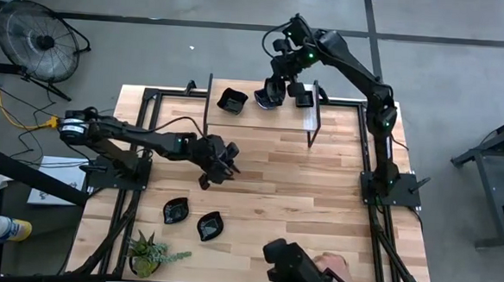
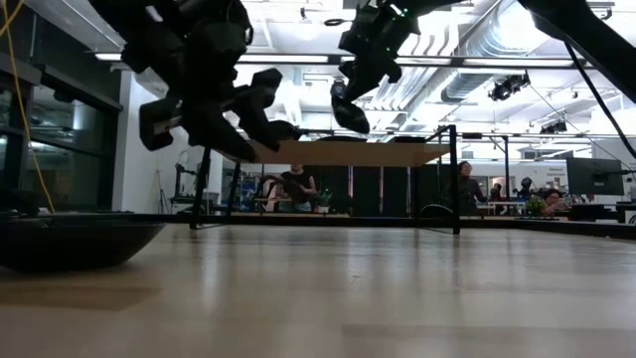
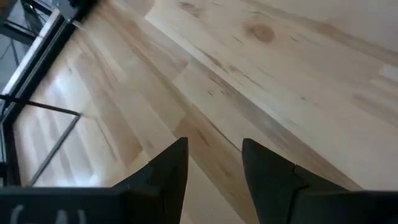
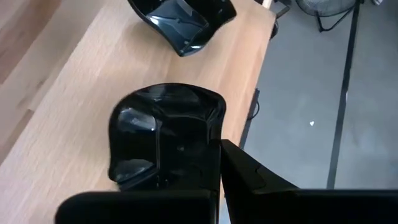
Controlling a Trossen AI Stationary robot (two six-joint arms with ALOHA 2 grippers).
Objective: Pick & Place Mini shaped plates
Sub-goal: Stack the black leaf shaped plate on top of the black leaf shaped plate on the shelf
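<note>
My right gripper (image 1: 278, 89) is over the raised wooden shelf (image 1: 270, 118) at the table's far side, shut on a glossy black mini plate (image 4: 165, 134). A second black plate (image 1: 232, 99) rests on the shelf to its left and also shows in the right wrist view (image 4: 180, 22). Two more black plates (image 1: 176, 210) (image 1: 210, 226) lie on the table near its front left. My left gripper (image 3: 214, 165) is open and empty above bare wood left of the table's middle (image 1: 223, 163). My right gripper holds the plate by its rim (image 4: 214, 140), one finger (image 4: 249, 180) on the outside of the edge; the plate hides the other finger. The fingers come from above, pointing down. The plate hangs tilted, clear of the shelf top (image 2: 348, 111).
The shelf stands on thin black posts (image 1: 314, 127). A green potted plant (image 1: 151, 253) stands at the front left corner. A person's hand (image 1: 333, 266) and a dark device are at the front edge. A black plate (image 2: 70, 244) looms close in the low view.
</note>
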